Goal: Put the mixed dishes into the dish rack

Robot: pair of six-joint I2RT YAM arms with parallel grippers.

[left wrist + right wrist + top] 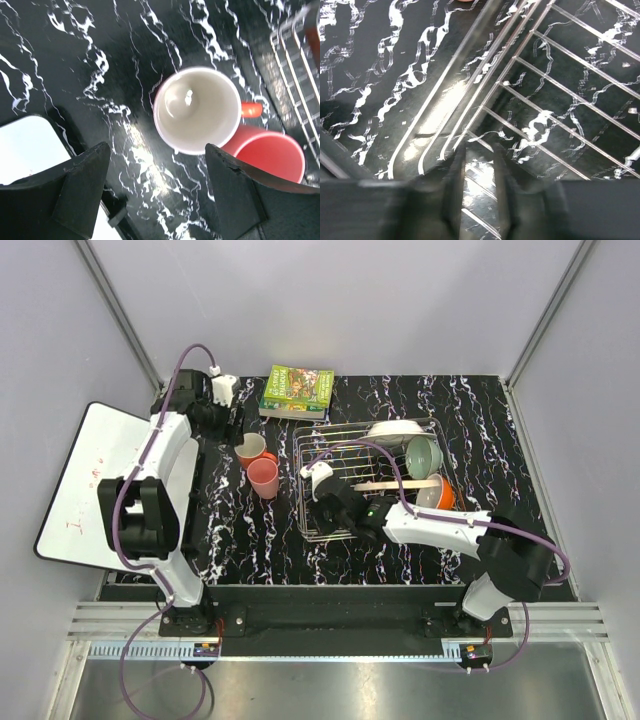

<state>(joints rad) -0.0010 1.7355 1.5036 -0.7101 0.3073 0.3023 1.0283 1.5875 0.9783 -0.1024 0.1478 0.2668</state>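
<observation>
Two cups stand on the black marbled table left of the dish rack: one orange-red with a white inside, one salmon-pink, pink inside. My left gripper is open and empty, hovering just beside the white-inside cup. In the rack's right half sit a white plate, a pale green bowl, a pink-and-cream plate on edge and an orange-sided bowl. My right gripper is low over the rack's left wires, jaws a narrow gap apart, holding nothing.
A green book lies behind the rack's left corner. A white board with red scribbles lies at the table's left edge beside the left arm. The rack's corner is just right of the cups.
</observation>
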